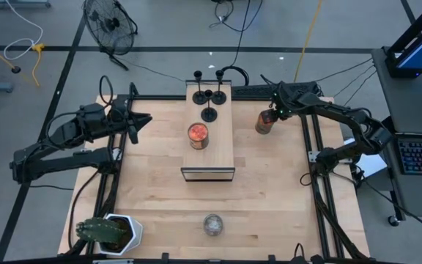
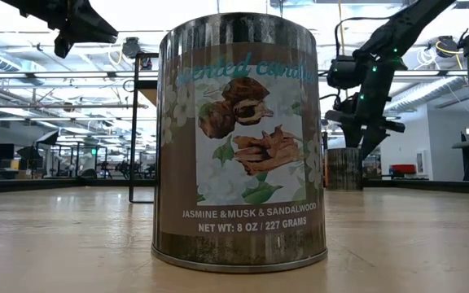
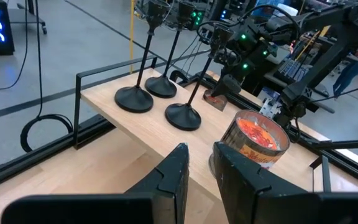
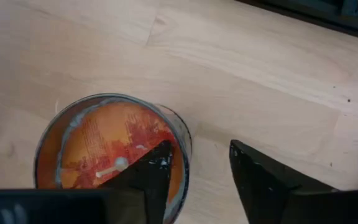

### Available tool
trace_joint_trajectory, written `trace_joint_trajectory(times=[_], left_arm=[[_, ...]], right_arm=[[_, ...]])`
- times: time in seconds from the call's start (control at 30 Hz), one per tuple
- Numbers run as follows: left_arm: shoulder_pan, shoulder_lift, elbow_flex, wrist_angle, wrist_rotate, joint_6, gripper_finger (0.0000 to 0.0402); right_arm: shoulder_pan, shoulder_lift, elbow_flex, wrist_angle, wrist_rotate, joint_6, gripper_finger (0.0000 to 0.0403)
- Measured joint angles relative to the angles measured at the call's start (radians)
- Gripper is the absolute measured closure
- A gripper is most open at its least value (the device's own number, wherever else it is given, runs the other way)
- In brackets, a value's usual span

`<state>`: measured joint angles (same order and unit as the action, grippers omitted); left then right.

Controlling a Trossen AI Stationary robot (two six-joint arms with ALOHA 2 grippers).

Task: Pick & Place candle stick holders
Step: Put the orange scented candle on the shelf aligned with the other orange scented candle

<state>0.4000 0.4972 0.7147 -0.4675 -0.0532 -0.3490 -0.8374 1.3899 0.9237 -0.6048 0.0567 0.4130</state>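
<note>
Three matte-black candle stick holders [image 1: 209, 103] stand on their disc bases on the far end of a raised wooden shelf [image 1: 222, 150]. They also show in the left wrist view [image 3: 183, 116]. A tin with an orange-red top [image 1: 198, 136] stands on the shelf nearer than them. My left gripper [image 1: 139, 119] is open and empty, left of the shelf, pointing at it [image 3: 201, 149]. My right gripper [image 1: 273, 111] is open over a second orange-topped tin [image 1: 265, 122] on the table right of the shelf. One finger stands over the wax and one outside the rim [image 4: 200, 146]. My left gripper touches nothing. My right gripper comes at the tin from above, with the tin's rim [image 4: 185, 146] between its two fingers. I cannot tell whether either finger touches the tin, which stands upright on the table.
A shiny silver round object [image 1: 212, 224] sits near the table's front edge. A labelled candle tin [image 2: 238, 138] fills the low view's foreground. A potted cactus [image 1: 108, 233] stands at the front left corner. A black metal frame [image 1: 313, 169] edges the table.
</note>
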Motion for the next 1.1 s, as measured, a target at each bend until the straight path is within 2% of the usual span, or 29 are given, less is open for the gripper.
trace_joint_trajectory(times=[0.47,0.83,1.1], left_arm=[[0.000,0.000,0.000,0.000,0.000,0.005,0.0321],[0.000,0.000,0.000,0.000,0.001,0.000,0.0321],[0.000,0.000,0.000,0.000,0.002,-0.002,0.0321]], right_arm=[[0.000,-0.004,-0.034,0.016,0.001,0.016,0.0395],[0.001,-0.040,-0.058,0.009,0.025,0.042,0.0401],[0.005,-0.142,-0.014,-0.110,0.025,0.039,0.0402]])
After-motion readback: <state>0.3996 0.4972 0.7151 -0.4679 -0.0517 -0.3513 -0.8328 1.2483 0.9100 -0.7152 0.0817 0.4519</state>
